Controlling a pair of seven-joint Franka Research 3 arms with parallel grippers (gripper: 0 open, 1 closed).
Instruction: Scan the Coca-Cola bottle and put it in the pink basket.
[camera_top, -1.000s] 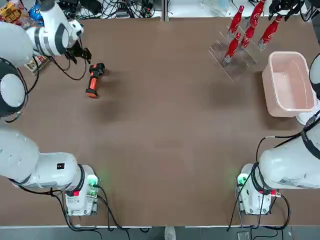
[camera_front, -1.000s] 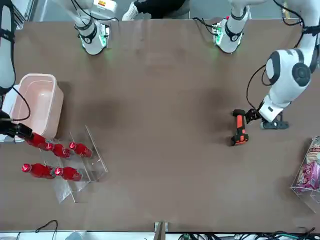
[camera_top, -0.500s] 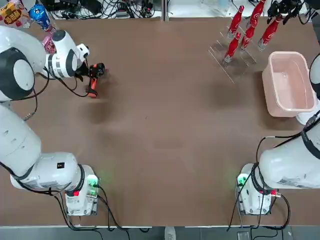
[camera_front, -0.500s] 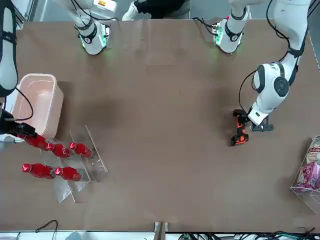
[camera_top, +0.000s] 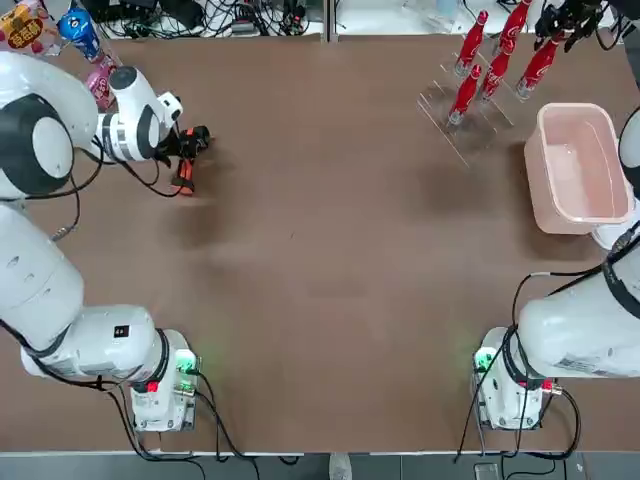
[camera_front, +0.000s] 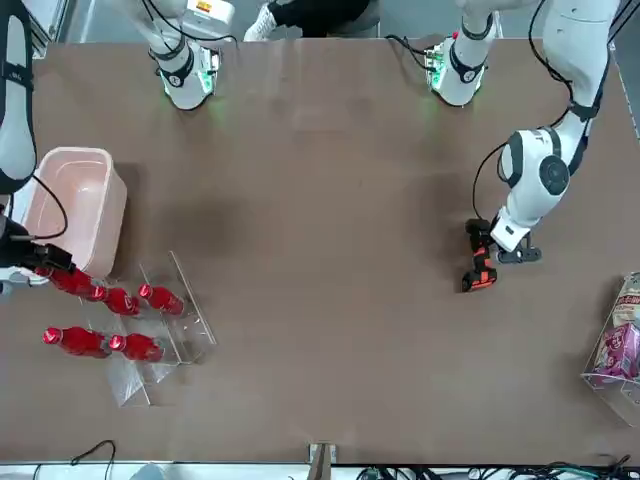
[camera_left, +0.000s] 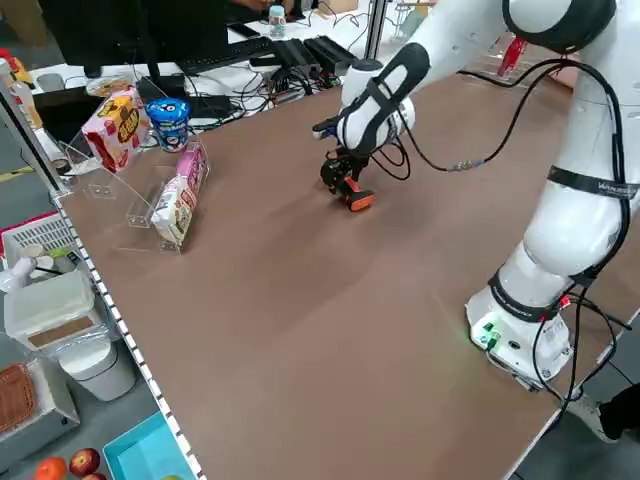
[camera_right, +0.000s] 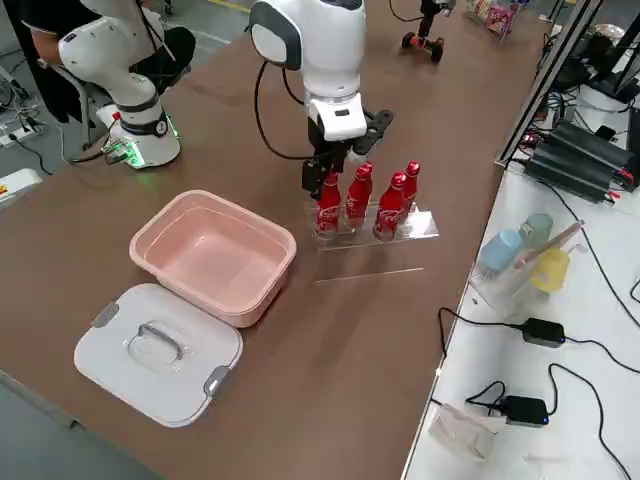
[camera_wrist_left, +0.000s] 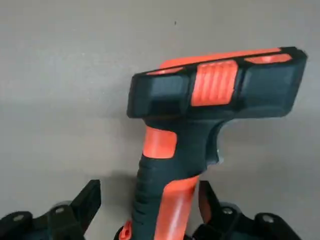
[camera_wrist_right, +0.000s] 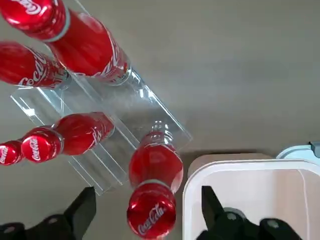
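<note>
Orange-and-black handheld scanner (camera_wrist_left: 170, 150): lying on the worktop (camera_top: 330, 230); top view gives only part, left wrist view its full head and grip. Left gripper (camera_wrist_left: 150, 210): at the scanner, jaws spread, one either side of the handle.

Red glass-like Coca-Cola bottles (camera_top: 465, 95), white script, red caps: five in the top view, four distinguishable from the right side; on a clear rack (camera_wrist_right: 102, 165), whose ridges the right wrist view details. None is in the basket.

Right gripper (camera_wrist_right: 150, 212): above the rack's basket-side edge, jaws spread, a capped bottle (camera_wrist_right: 155, 200) showing between them in the wrist view, not pinched.

Pink basket (camera_top: 578, 170): translucent plastic, near the rack. White lid (camera_right: 158, 355): beside the basket, its handle seen whole from the right side, largely hidden from above.

Snack packets (camera_left: 175, 208): in a clear holder, left side view.
</note>
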